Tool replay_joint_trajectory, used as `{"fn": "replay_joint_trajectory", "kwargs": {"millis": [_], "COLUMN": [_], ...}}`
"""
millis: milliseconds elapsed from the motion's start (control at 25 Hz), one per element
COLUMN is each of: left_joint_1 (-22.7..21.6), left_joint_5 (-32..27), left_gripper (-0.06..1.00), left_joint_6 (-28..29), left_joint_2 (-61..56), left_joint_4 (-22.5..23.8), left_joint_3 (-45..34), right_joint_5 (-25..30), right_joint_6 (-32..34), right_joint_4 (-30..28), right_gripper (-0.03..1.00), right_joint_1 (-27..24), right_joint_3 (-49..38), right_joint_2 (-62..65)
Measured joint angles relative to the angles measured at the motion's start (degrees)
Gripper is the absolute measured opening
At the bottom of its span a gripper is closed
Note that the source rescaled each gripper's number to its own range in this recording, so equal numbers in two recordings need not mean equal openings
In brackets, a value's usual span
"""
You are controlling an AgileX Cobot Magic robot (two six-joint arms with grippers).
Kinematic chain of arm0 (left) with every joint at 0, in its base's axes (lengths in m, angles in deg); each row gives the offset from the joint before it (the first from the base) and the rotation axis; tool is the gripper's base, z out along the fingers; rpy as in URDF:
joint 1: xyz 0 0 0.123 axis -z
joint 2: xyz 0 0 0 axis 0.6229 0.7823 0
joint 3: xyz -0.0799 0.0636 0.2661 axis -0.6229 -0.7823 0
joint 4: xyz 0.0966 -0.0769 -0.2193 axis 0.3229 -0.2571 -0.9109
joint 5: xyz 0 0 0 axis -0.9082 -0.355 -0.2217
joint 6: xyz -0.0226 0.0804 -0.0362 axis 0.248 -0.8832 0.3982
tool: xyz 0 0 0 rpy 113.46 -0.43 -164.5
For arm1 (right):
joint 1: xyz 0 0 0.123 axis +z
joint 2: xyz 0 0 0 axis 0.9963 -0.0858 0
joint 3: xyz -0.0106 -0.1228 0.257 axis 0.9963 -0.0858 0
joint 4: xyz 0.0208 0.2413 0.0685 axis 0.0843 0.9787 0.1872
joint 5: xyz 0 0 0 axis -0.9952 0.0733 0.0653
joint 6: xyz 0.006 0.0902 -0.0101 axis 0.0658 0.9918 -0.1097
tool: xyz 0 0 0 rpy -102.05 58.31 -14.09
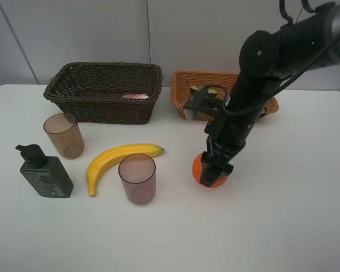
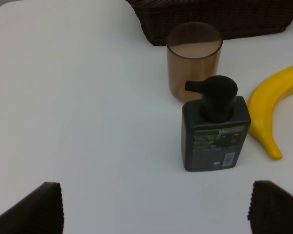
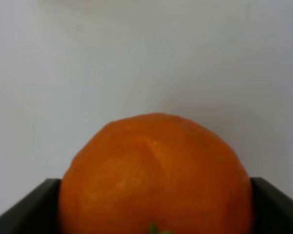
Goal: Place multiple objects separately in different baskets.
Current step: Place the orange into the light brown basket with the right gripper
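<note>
The white surface (image 1: 283,226) carries a dark brown basket (image 1: 102,107) and, beside it, a light orange-brown basket (image 1: 178,103) at the back. The right pincer (image 1: 215,167) reaches down in front of the lighter basket, clenched on the orange (image 1: 216,181), which is held just above the surface. The left pincer (image 2: 156,207) hangs released near the dark green pump bottle (image 1: 45,175). A banana (image 1: 116,158) lies between two brownish cups (image 1: 64,136) (image 1: 137,178). The halved avocado (image 1: 201,90) rests in the lighter basket, the pink bottle (image 1: 135,97) in the dark one.

Right arm (image 1: 272,62): matte black shell, rounded joint housings, black cables (image 1: 285,14) looped alongside, tiny green light (image 1: 312,42) on upper link. Left pincer (image 2: 154,209): fingertips (image 2: 36,209) dark, finely ribbed.
</note>
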State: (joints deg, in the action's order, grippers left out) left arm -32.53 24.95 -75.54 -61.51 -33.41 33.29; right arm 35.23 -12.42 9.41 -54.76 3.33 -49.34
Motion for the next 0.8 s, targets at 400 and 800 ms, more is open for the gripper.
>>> {"fn": "replay_joint_trajectory", "kwargs": {"millis": [400, 800], "left_joint_1": [0.0, 0.0], "left_joint_5": [0.0, 0.0], "left_gripper": [1.0, 1.0], "left_joint_6": [0.0, 0.0], "left_joint_2": [0.0, 0.0], "left_joint_4": [0.0, 0.0], "left_joint_3": [0.0, 0.0], "right_joint_5": [4.12, 0.83], "right_joint_6": [0.0, 0.0], "right_joint_4": [-7.7, -13.9], "right_gripper": [0.63, 0.63], "right_joint_1": [0.0, -2.63], "right_joint_3": [12.47, 20.04], "right_joint_2": [0.0, -0.06]}}
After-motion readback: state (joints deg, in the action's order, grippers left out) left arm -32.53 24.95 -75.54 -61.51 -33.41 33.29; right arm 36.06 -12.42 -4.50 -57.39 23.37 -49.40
